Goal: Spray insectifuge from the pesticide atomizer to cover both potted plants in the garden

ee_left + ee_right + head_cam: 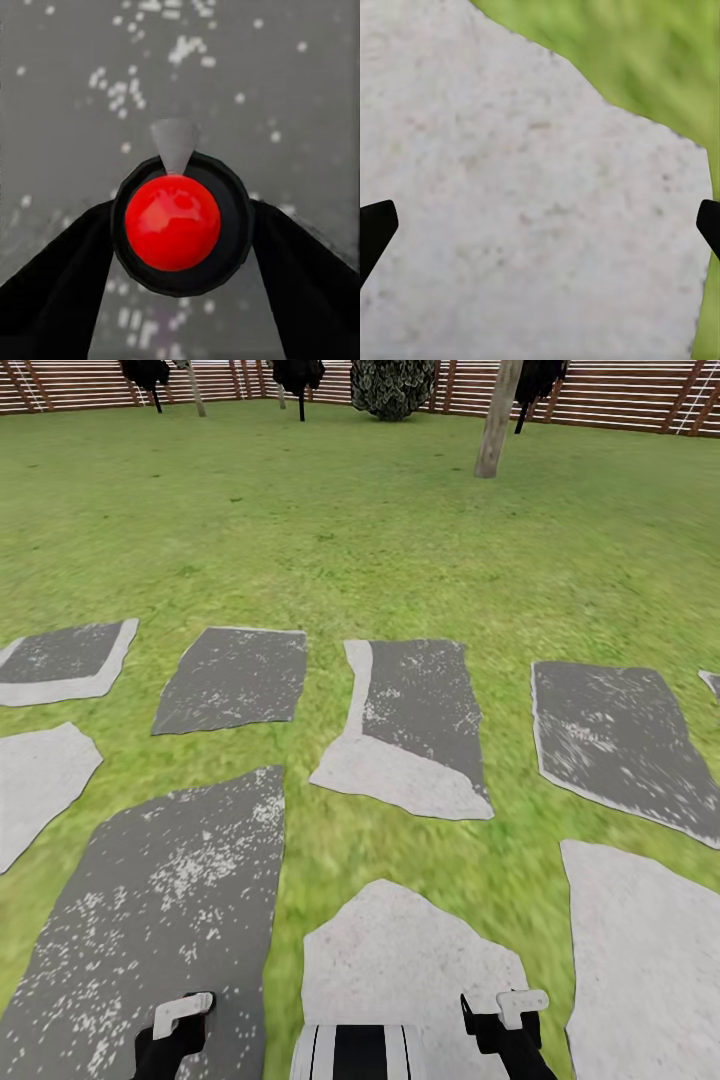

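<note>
A round red top in a black ring, with a grey pointed tip, is seen between the dark fingers (52,285) of the left hand (180,1020). It is judged to be the pesticide atomizer (172,221), seen end-on and clamped by that hand. The right hand (540,225) is held wide apart over a pale paving stone (510,187), with nothing in it. Green lawn (400,510) is spread ahead. At 12 o'clock a wood fence (620,400), a tree trunk (497,420) and a bush (392,385) are seen, but the small dark shapes there cannot be told apart. The potted plants should be found first. The atomizer should be kept tight and level while the robot is driven.
</note>
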You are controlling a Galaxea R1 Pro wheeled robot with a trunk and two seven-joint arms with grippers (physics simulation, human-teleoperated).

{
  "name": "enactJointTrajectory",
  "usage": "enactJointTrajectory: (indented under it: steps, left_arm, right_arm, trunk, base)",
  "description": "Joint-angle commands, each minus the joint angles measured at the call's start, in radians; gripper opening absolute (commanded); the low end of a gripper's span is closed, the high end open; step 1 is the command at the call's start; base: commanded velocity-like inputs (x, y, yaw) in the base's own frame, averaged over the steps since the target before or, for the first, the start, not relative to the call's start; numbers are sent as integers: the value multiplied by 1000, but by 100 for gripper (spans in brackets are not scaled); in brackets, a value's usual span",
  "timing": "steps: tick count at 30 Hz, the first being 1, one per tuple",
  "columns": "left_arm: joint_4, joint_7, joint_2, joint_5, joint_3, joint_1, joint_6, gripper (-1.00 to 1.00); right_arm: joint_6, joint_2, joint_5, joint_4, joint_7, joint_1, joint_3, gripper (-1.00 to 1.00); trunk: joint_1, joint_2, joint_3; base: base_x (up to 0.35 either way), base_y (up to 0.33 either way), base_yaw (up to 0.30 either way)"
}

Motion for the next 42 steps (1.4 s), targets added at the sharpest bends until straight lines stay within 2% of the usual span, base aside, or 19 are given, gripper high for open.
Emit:
enactJointTrajectory:
  steps: [1, 26, 42]
  left_arm:
    - [1, 0, 0, 0, 2, 0, -3, -100]
    - [-5, -1, 0, 1, 2, 0, -4, -100]
    - [-13, -1, -4, -3, -8, -2, 7, -100]
  right_arm:
    - [-2, 0, 7, 0, 0, 0, 0, 100]
    - [-2, 0, 7, 0, 0, 0, 0, 100]
    - [-4, 0, 10, 0, 1, 0, 3, 100]
  trunk:
    - [0, 0, -1]
    - [0, 0, -1]
    - [-7, 4, 61]
  base:
    - [0, 0, 0]
    - [0, 0, 0]
    - [0, 0, 0]
